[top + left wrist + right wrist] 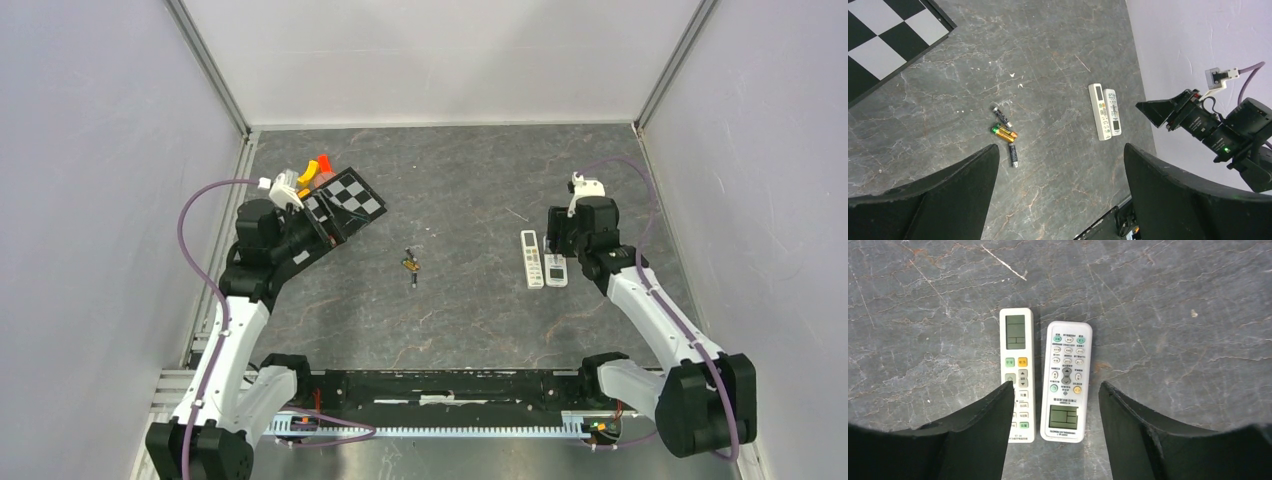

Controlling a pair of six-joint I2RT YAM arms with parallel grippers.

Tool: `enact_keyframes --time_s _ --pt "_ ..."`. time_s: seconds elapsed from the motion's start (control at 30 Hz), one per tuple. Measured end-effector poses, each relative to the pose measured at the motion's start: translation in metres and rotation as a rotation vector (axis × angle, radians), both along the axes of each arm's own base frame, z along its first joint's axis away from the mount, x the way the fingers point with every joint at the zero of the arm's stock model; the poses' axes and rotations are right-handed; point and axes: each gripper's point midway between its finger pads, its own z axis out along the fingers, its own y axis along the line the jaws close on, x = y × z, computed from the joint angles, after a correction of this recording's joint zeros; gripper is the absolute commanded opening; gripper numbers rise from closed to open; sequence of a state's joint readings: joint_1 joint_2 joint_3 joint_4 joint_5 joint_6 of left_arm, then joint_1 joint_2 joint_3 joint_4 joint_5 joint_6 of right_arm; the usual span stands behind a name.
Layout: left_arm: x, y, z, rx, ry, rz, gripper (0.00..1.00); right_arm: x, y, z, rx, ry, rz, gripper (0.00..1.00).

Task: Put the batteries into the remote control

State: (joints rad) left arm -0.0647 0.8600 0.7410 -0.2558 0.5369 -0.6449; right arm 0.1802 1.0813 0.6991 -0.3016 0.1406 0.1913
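Two white remote controls lie face up side by side on the dark table. The wider, shorter one (1066, 355) (556, 270) has its display at the near end. The narrower, longer one (1016, 340) (532, 259) lies to its left. My right gripper (1055, 385) (556, 240) hovers over them, open and empty, its fingers either side of the wider remote's near end. The batteries (1004, 133) (411, 266), gold-banded and dark, lie loose in a small cluster mid-table. My left gripper (1062, 147) is open and empty, raised at the left, well away from the batteries.
A black-and-white checkerboard (345, 203) sits at the back left beside my left arm, with orange and red pieces (315, 168) behind it. Grey walls close in the table on three sides. The right arm (1218, 132) shows in the left wrist view.
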Motion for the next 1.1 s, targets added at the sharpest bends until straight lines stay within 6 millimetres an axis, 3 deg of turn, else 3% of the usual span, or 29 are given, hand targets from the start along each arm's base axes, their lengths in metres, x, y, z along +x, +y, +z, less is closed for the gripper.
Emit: enact_keyframes --time_s 0.37,0.47,0.53,0.77,1.1 --pt "-0.010 -0.010 0.020 -0.030 -0.070 -0.082 1.00 -0.001 0.029 -0.034 0.052 0.085 0.081 0.55" --pt "-0.011 -0.011 0.021 -0.029 -0.076 -0.085 1.00 -0.004 0.043 -0.046 0.054 0.125 0.119 0.39" --pt "-0.011 -0.010 0.020 -0.026 -0.076 -0.083 1.00 -0.006 0.050 -0.055 0.054 0.152 0.136 0.35" --pt "-0.011 -0.008 0.018 -0.008 -0.077 -0.072 1.00 -0.016 0.055 -0.086 -0.036 0.251 0.118 0.44" --pt "-0.010 -0.005 0.015 0.006 -0.072 -0.061 1.00 -0.012 0.050 -0.092 -0.086 0.258 0.073 0.50"
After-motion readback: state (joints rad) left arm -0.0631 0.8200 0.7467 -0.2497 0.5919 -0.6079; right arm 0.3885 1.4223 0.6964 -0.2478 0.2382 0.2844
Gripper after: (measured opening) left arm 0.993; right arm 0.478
